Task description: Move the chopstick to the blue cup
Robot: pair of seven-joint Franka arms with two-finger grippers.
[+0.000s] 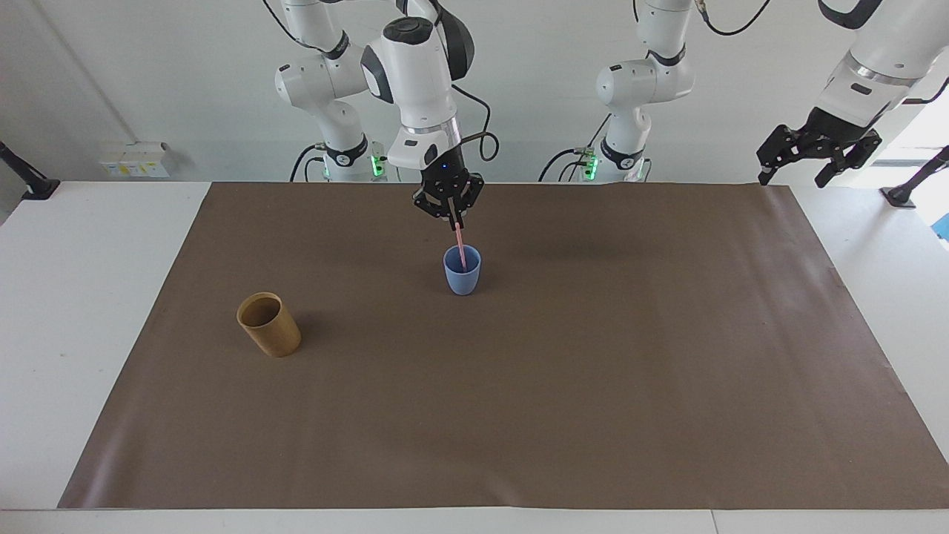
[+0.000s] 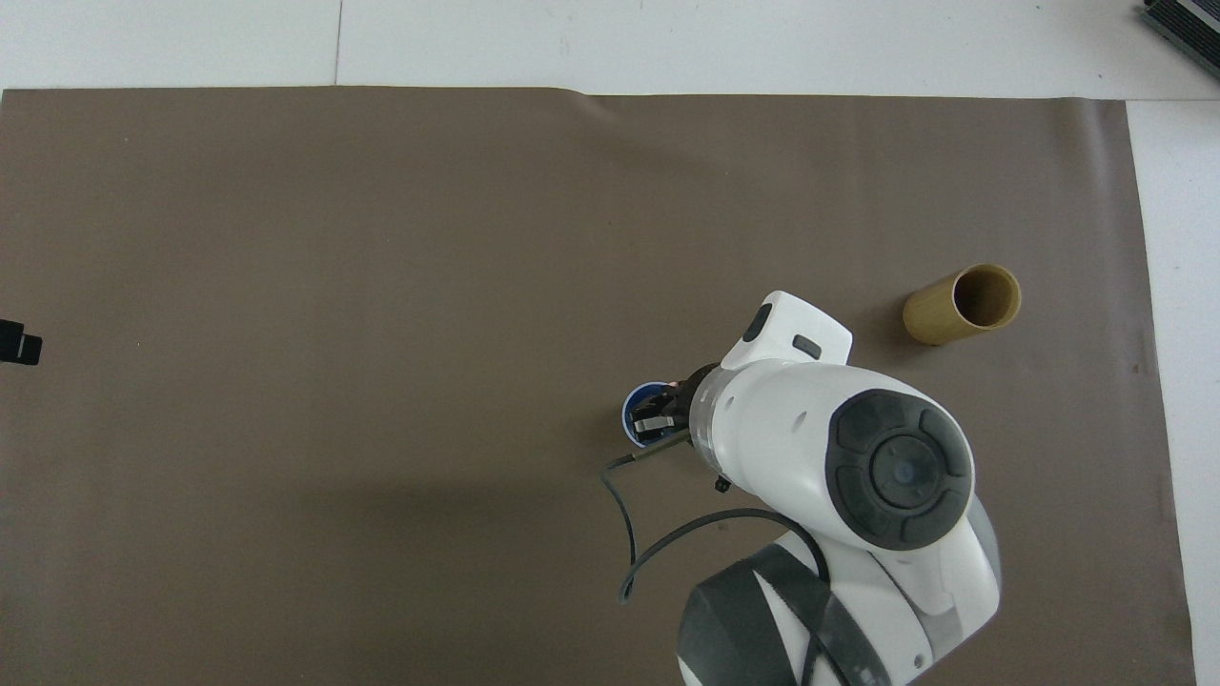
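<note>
The blue cup (image 1: pixel 462 277) stands upright on the brown mat, toward the robots' side of its middle. My right gripper (image 1: pixel 454 222) hangs just above it, shut on the upper end of a thin pink chopstick (image 1: pixel 460 245). The chopstick slants down and its lower end is inside the cup. In the overhead view the right gripper (image 2: pixel 658 419) and its arm cover most of the blue cup (image 2: pixel 635 416). My left gripper (image 1: pixel 814 162) is open and empty, raised in the air over the left arm's end of the table; only its tip (image 2: pixel 17 343) shows in the overhead view.
A tan-brown cylindrical cup (image 1: pixel 268 325) stands on the mat toward the right arm's end, farther from the robots than the blue cup; it also shows in the overhead view (image 2: pixel 963 305). The brown mat (image 1: pixel 519 408) covers most of the white table.
</note>
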